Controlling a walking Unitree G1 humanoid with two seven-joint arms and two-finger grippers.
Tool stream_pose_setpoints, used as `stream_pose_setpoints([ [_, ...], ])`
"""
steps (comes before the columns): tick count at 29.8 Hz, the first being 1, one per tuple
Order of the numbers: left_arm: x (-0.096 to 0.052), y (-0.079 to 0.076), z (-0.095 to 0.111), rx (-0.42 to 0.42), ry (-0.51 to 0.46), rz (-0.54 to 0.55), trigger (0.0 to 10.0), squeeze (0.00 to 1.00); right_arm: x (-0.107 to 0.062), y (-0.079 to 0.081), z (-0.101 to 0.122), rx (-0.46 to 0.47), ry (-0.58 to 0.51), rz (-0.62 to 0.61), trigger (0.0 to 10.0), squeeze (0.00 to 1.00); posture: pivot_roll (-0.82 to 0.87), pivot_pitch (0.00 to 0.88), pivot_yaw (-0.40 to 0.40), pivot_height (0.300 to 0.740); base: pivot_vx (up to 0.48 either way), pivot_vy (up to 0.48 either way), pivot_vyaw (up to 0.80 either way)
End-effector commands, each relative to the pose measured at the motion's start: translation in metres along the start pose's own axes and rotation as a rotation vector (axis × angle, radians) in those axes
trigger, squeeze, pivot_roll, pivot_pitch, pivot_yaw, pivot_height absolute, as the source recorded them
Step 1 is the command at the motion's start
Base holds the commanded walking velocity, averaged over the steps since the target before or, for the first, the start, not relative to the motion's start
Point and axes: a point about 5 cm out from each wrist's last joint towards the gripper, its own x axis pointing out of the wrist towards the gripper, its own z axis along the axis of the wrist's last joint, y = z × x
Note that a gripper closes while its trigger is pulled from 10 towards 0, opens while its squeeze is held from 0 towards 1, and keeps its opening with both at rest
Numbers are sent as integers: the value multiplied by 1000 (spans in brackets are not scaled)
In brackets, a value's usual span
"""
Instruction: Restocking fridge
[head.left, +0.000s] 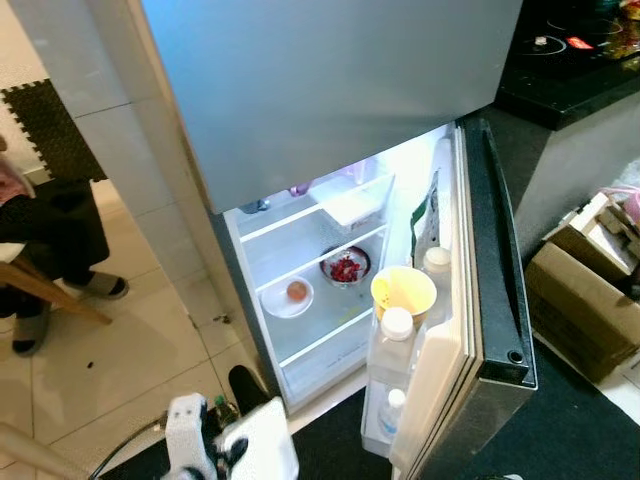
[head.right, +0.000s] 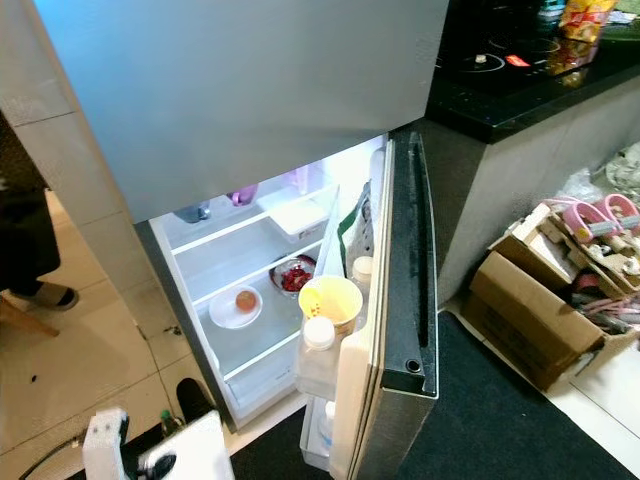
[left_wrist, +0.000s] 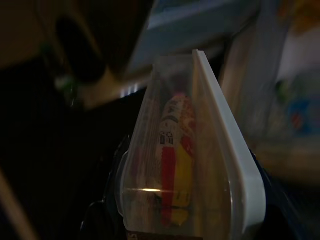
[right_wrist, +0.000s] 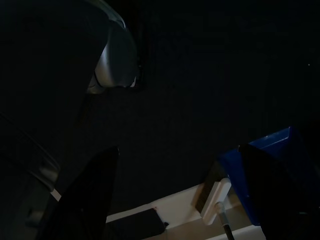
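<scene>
the left arm ends in a white, boxy wrist housing with black joints and a thin grey cable trailing behind the end effector. the right end effector has two long, dull black fingers.

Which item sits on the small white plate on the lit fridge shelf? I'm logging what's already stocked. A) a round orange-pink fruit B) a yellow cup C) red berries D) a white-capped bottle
A: the small white plate carries one round orange-pink fruit; the red pieces sit in a separate metal bowl.
</scene>
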Motion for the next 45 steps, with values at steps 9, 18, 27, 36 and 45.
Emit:
stream_pose_setpoints([
  [9, 23, -25, 63, 75, -135, -56, 10000, 0, 1, 1, 0, -39, -12, -18, 10000, 0, -10, 79, 50, 740, 0, 0, 0],
  [18, 32, -46, 115, 253, -201, -85, 10000, 0, 2, 1, -12, -49, -9, -39, 10000, 0, -23, 156, 64, 740, 0, 0, 0],
  [27, 36, -53, 122, 410, -153, -56, 10000, 0, 4, 4, -27, -38, 1, -40, 10000, 0, -37, 242, 96, 740, 0, 0, 0],
  [36, 37, -50, 105, 429, -91, -26, 10000, 0, 5, 6, -29, -29, -11, -44, 10000, 0, -46, 269, 125, 740, 0, 0, 0],
  [45, 52, -105, 77, 306, -63, -284, 10000, 0, 3, 1, -15, -38, -57, -71, 10000, 0, -78, 282, 132, 740, 0, 0, 0],
])
